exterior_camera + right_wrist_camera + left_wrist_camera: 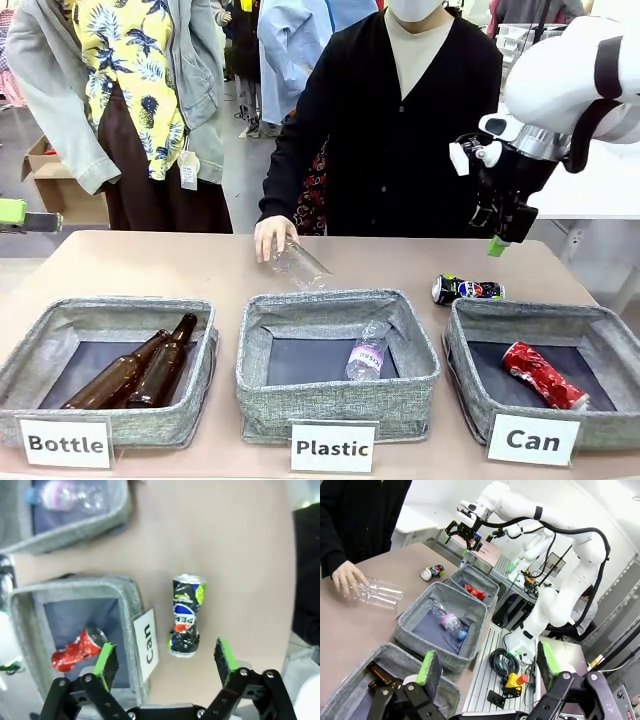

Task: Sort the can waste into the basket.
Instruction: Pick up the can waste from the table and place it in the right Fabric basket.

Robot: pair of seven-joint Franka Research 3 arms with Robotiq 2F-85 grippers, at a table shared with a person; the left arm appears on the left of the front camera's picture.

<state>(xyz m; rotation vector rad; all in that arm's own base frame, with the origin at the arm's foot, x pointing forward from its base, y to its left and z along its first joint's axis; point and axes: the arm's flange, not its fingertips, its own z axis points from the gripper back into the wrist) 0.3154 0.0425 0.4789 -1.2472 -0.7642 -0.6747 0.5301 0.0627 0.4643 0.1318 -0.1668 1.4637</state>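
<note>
A dark printed can (467, 290) lies on its side on the table just behind the basket (531, 311), a grey bin with a "Can" card. A crushed red can (543, 375) rests inside that basket. My right gripper (500, 240) hangs open above and slightly behind the dark can. In the right wrist view the dark can (184, 615) lies just beyond the open right gripper (166, 662), and the red can (77, 650) sits in the basket (75, 585). My left gripper (487, 665) is open and holds nothing, off to the left of the bins.
A person's hand (272, 235) rests on a clear plastic bottle (300, 265) behind the "Plastic" bin (255, 350), which holds another plastic bottle (367, 352). The "Bottle" bin (30, 350) holds two brown glass bottles (140, 368). Bare table lies behind the bins.
</note>
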